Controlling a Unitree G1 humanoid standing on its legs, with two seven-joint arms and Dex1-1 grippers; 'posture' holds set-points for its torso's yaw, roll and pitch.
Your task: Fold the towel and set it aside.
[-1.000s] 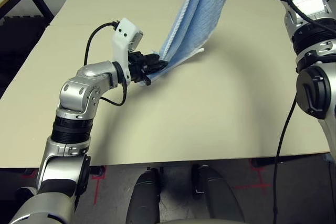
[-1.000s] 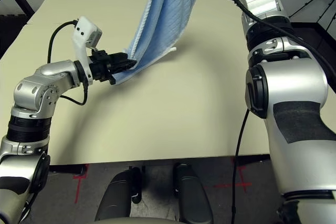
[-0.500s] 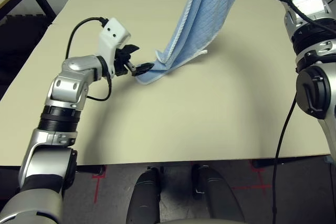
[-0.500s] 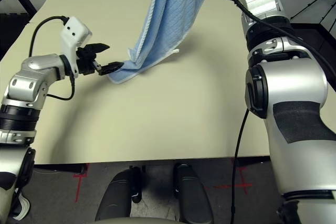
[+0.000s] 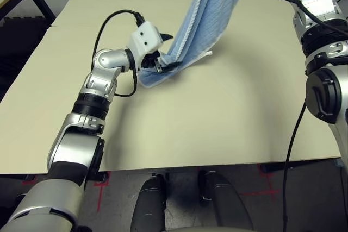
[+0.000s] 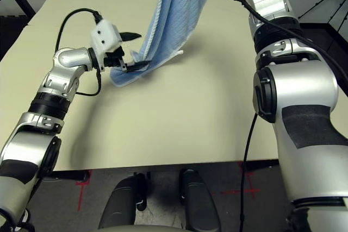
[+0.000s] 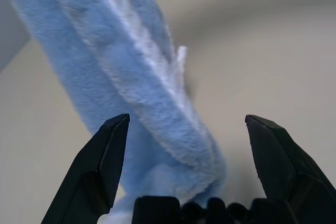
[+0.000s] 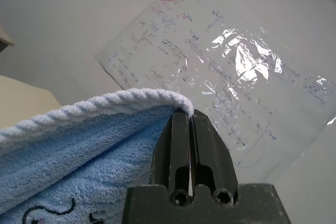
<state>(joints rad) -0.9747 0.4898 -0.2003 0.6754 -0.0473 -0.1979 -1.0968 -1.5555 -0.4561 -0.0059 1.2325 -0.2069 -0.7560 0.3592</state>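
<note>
Above the beige desk the towel hangs from the closed right pincer; the left pincer, wide open, straddles its low end and may clamp bunched layers, not one corner.

The towel runs off the frame's upper edge; its lower fold is partly hidden behind the left gripper.

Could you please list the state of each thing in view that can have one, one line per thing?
towel: unfolded, hanging from the right gripper, its lower end bunched on the table.
left gripper: open, fingers either side of the towel's lower end, not closed on it.
right gripper: shut on the towel's top corner, raised.
table: bare apart from the towel's end.
</note>
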